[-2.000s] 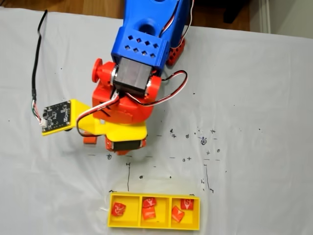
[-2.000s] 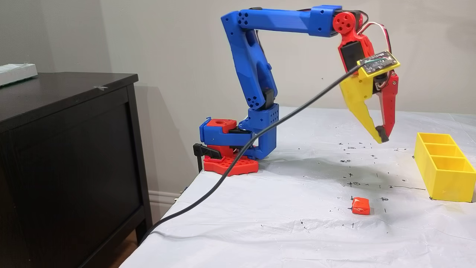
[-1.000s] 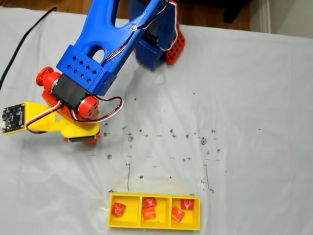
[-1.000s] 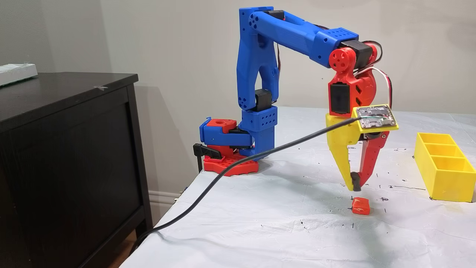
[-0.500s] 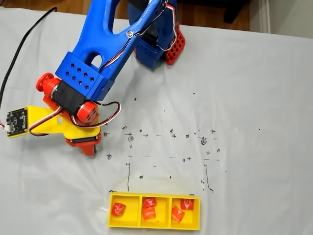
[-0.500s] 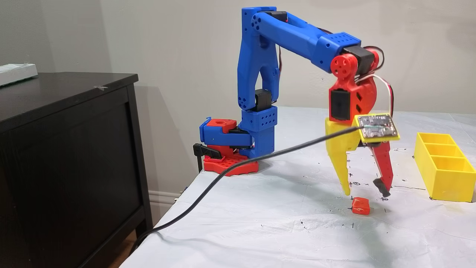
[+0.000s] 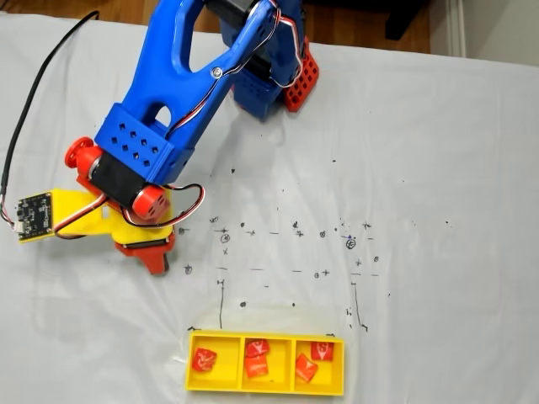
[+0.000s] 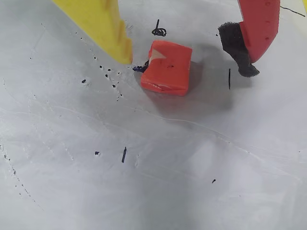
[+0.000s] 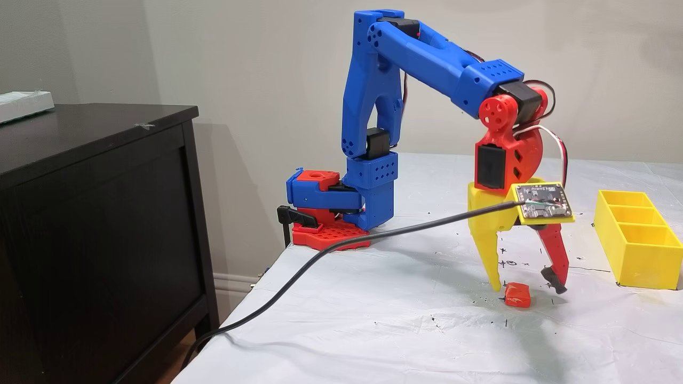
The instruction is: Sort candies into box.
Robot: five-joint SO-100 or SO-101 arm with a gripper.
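candy: last loose one (image 8: 166, 67), red-orange square, flat on the white tabletop (image 9: 405, 330), well apart from the box. side fixed view has it (image 9: 517, 295) low between the claw tips.
candy vs claw: sits between the two fingers but off-centre; yellow finger tip (image 8: 122, 48) just beside/abt touching its near-left corner in wrist view, red finger w/ black pad (image 8: 238, 48) apart on the other side w/ a clear gap. candy slightly rotated vs the closing line, roughly square so no real long axis.
claw: (image 8: 184, 60) partly open, holding nothing, tips down near tabletop level, straddling the candy.
next move (judgement): mostly just close; red finger has to travel most of the way, may nudge candy against yellow tip. maybe a touch lower first, can't tell exact height.
risk: off-centre squeeze could twist or pop the candy out.
box: yellow 3-compartment tray (image 7: 187, 369) at bottom of the top-down fixed view; five candies in it: one left (image 7: 204, 359), two middle, two right.
progress: five in, one to go, by my count.
arm: blue/red, reaching out over the candy (image 9: 427, 50); black cable trails off the tabletop edge.
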